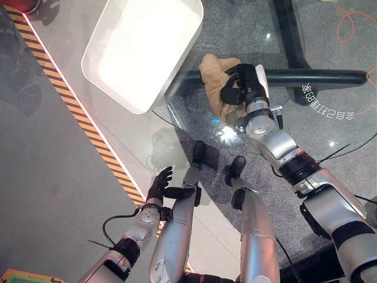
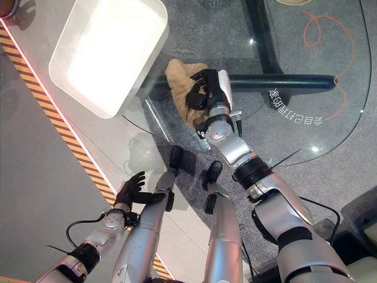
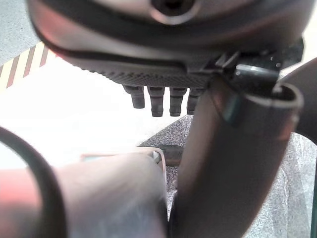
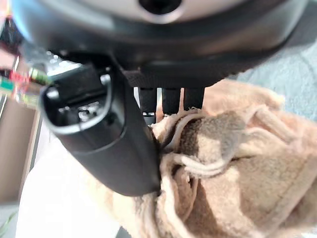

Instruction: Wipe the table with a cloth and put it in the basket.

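Observation:
A crumpled tan cloth (image 1: 212,72) lies on the round glass table (image 1: 321,44) near its left edge. My right hand (image 1: 246,81) grips the cloth's right side, its fingers (image 4: 171,100) and thumb curled into the folds of the cloth (image 4: 242,193). The white rectangular basket (image 1: 88,54) stands on the floor just left of the table, close to the cloth. My left hand (image 1: 160,184) hangs low on the left, away from the table, with relaxed fingers (image 3: 157,102) holding nothing.
A dark table base bar (image 1: 321,76) shows through the glass. A yellow-and-black striped tape line (image 1: 76,112) runs across the floor left of the basket. An orange line is printed on the glass table top at the far right.

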